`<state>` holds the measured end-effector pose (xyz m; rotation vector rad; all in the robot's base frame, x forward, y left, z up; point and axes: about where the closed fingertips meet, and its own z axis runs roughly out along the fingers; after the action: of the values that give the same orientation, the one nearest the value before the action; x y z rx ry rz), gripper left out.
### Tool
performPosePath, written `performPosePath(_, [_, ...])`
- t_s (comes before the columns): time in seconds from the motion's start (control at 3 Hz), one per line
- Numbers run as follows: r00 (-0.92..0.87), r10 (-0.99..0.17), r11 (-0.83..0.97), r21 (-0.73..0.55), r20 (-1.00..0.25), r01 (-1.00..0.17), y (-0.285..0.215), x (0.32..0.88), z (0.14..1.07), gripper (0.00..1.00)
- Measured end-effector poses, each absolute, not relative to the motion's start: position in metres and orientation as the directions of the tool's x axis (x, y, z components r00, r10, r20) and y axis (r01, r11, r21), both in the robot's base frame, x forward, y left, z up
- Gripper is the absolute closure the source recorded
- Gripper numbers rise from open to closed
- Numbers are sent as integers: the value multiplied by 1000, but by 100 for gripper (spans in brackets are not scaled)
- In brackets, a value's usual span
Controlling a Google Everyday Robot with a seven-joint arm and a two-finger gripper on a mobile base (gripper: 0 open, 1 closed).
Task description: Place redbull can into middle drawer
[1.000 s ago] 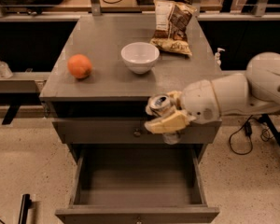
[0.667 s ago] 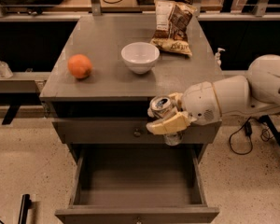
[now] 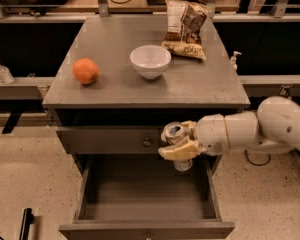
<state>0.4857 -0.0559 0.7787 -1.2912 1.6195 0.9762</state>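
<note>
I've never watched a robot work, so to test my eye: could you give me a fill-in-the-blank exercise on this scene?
The gripper, hovering above the middle drawer, is shut on the ____. That drawer is pulled ____. On the cabinet top, the white bowl sits between the chip bag and the ____.
Missing words: redbull can; open; orange.

The arm (image 3: 240, 130) is smooth, glossy white, built of thick rounded segments. A bulbous shell at the far right narrows into a cylindrical forearm, then swells into a ball-like wrist housing. Faint seam lines ring the joins between segments. The tool (image 3: 173, 142), in front of the table (image 3: 115, 91) above the open drawer (image 3: 140, 196), has flat tan fingers (image 3: 179, 151) pressed on the can (image 3: 174, 130).
</note>
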Motion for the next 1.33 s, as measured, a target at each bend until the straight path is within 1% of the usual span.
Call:
performPosePath(0.33, [-117,-284,234,50,-952,-971,-76,470,708,100])
performPosePath(0.67, [-71,-260,251,3,-963,-968,-97,462,662,100])
performPosePath(1.0, [-70,-260,250,2,-963,-968,-97,462,663,100])
performPosePath(1.33, [-76,-211,222,28,-975,-975,-93,467,645,100])
